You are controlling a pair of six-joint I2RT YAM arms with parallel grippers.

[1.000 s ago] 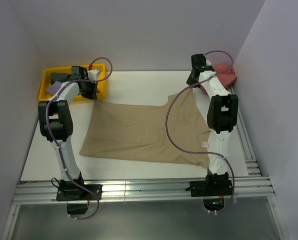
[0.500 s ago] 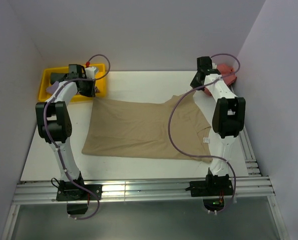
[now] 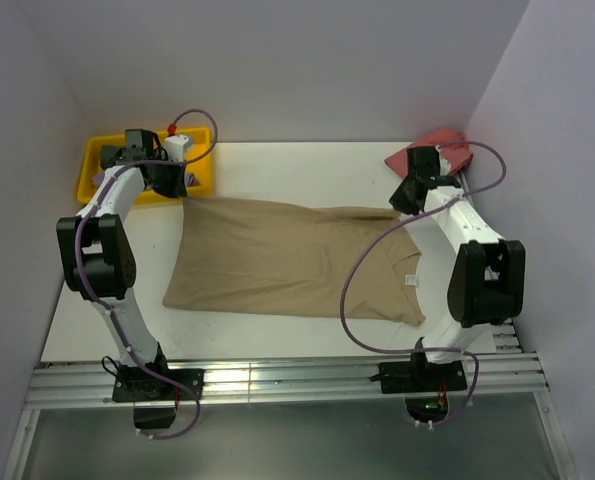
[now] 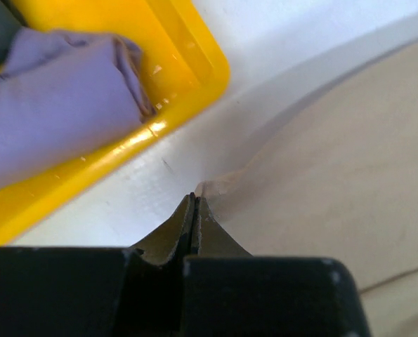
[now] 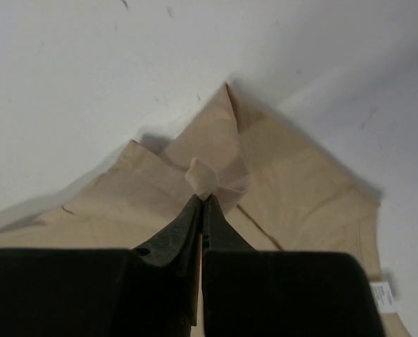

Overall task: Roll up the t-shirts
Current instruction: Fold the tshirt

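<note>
One white tabletop (image 3: pixel 297 165) between pale walls (image 3: pixel 277 60); flat tan-beige cloth t-shirt (image 3: pixel 277 260), far corners pinched in left gripper (image 4: pixel 195 199) and right gripper (image 5: pixel 201 198).

Tan t-shirt (image 3: pixel 277 260) spread out, centre — salmon t-shirt (image 3: pixel 445 143) far right.

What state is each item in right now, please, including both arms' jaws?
Large tan-beige cloth t-shirt: unrolled, spread flat, far edge pinched at both ends.
Lilac cloth t-shirt: rolled, inside yellow plastic tray.
Salmon-red cloth t-shirt: lying in the far right corner.
Left gripper: jaws shut on tan-beige t-shirt.
Right gripper: jaws shut on tan-beige t-shirt.
</note>
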